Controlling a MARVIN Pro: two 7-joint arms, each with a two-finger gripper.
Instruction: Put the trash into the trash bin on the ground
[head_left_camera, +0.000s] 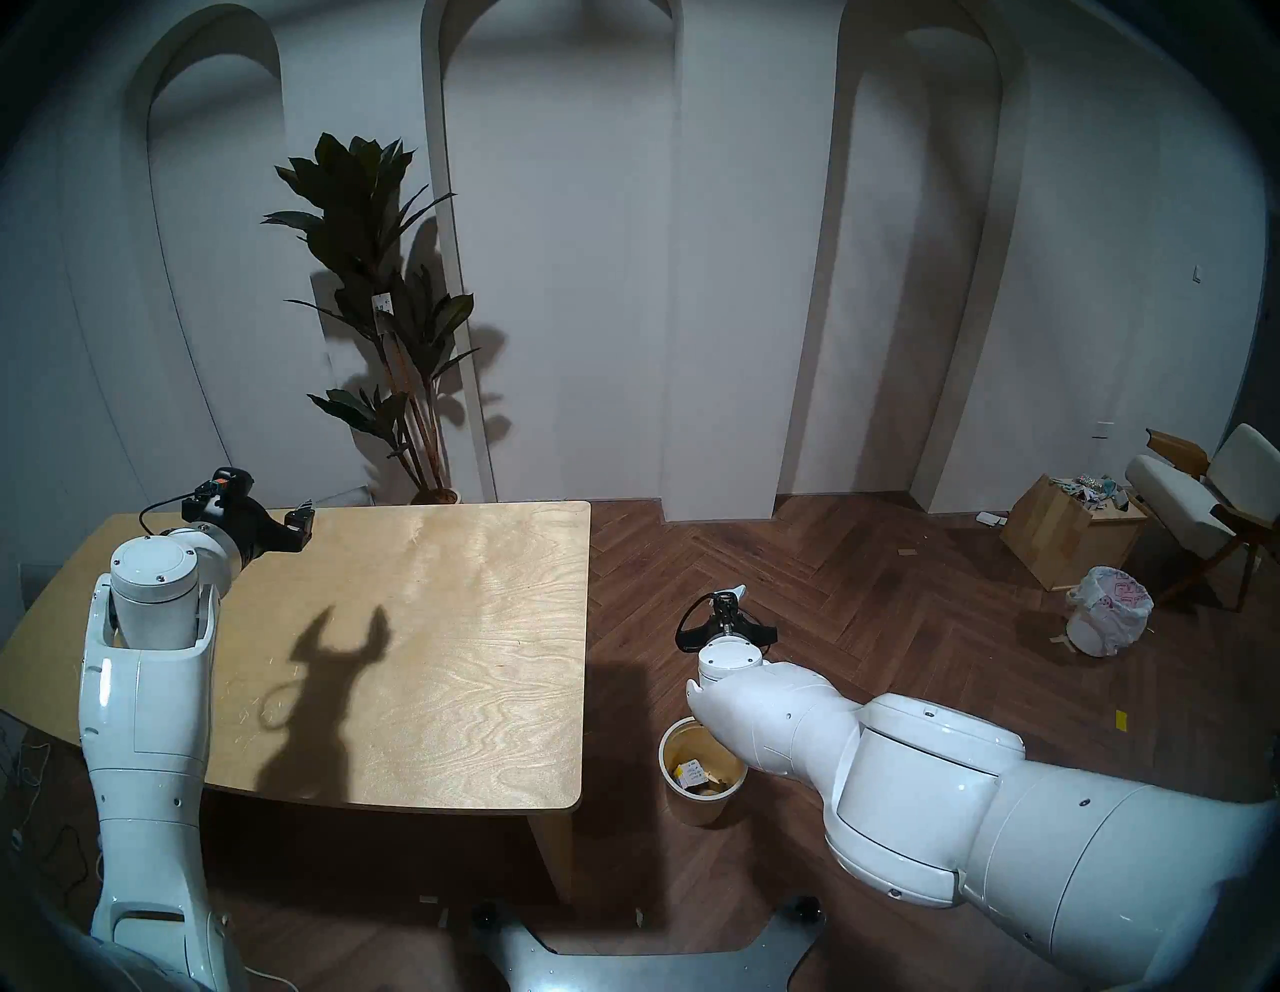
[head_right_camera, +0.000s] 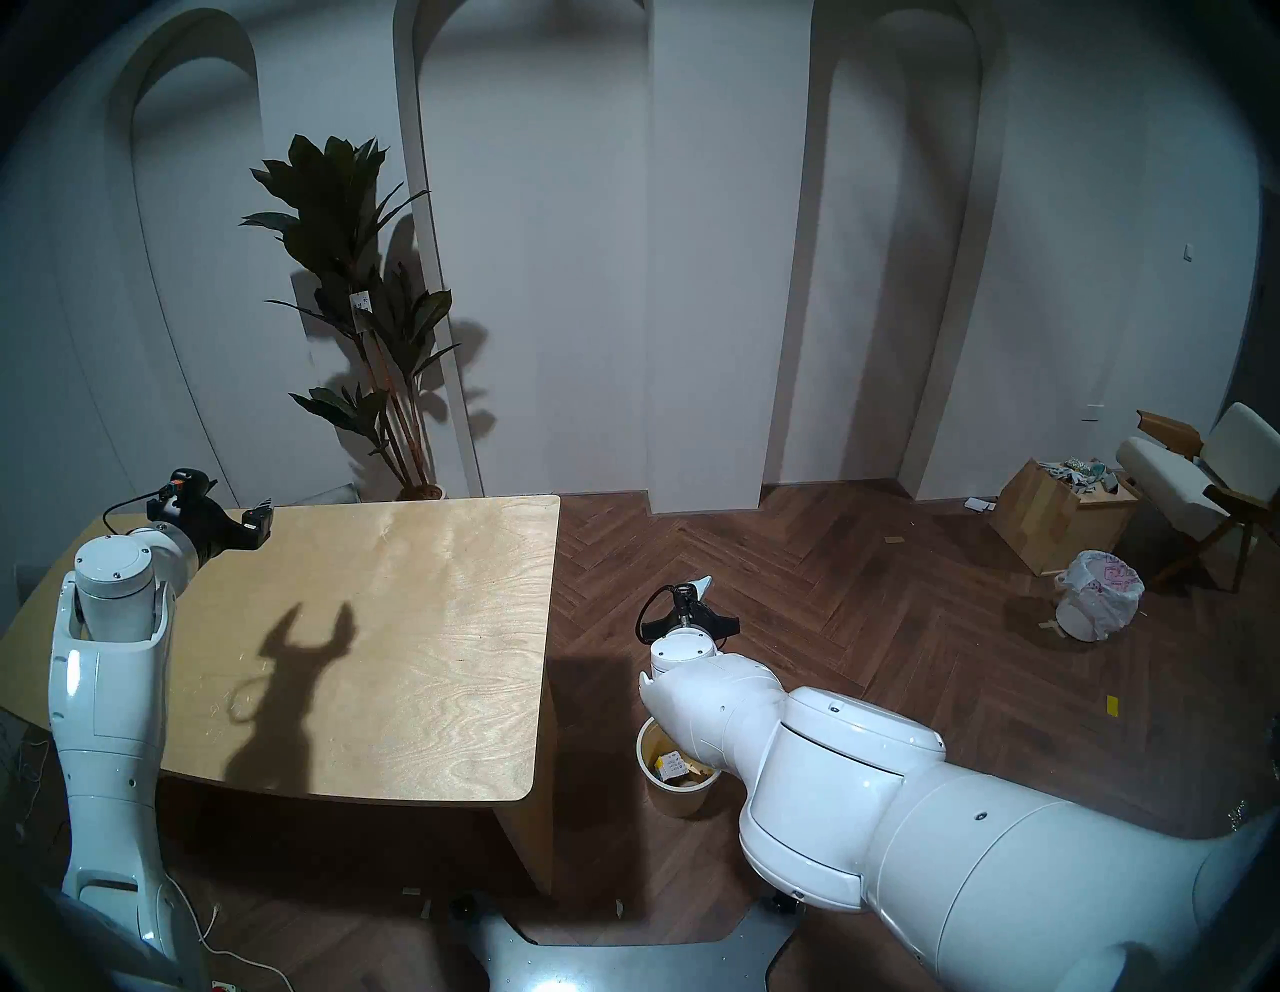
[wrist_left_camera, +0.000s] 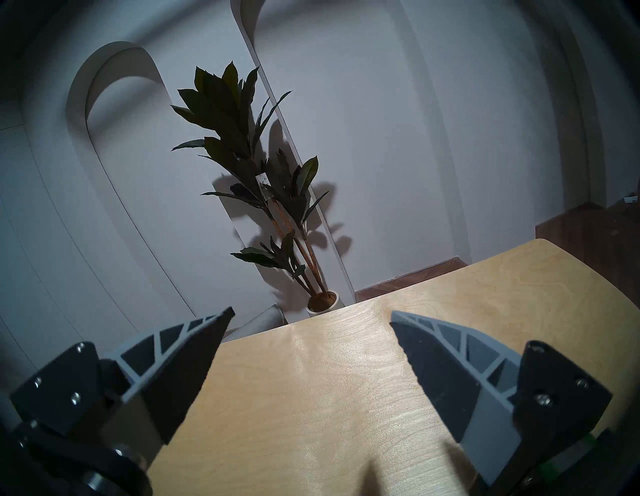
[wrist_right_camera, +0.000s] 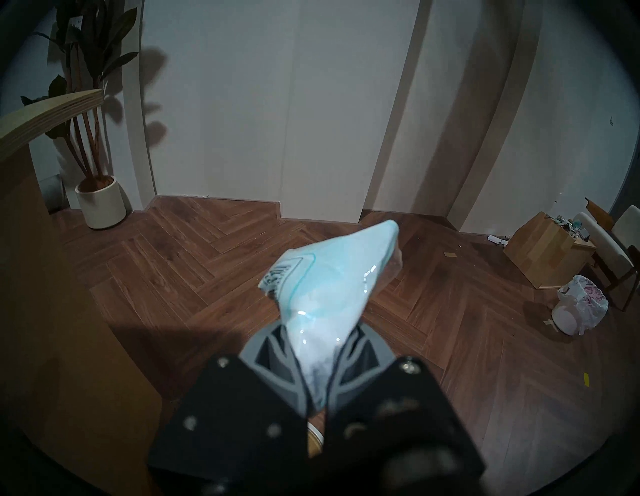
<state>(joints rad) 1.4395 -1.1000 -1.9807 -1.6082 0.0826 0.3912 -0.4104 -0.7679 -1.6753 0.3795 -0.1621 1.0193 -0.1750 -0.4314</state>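
Pouch (wrist_right_camera: 332, 277) clamped in right tool (wrist_right_camera: 317, 350) above floor.
Cream bin (head_left_camera: 701, 803) stands near worktop (head_left_camera: 429, 623); left tool (wrist_left_camera: 311, 318) gapes, holding nothing.

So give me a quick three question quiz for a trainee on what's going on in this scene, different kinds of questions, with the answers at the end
1. True or false: the left gripper is shut on a carton.
2. Multiple choice: what does the right gripper hold? A) a black-and-yellow box B) a soft teal-white pouch C) nothing
3. Fill in: the cream-yellow bin stands on the ____ beside the wooden table.

Key
1. False: it is open and empty, above the table.
2. B: the pouch is pinched between its fingers, not yet dropped in the bin.
3. Floor.
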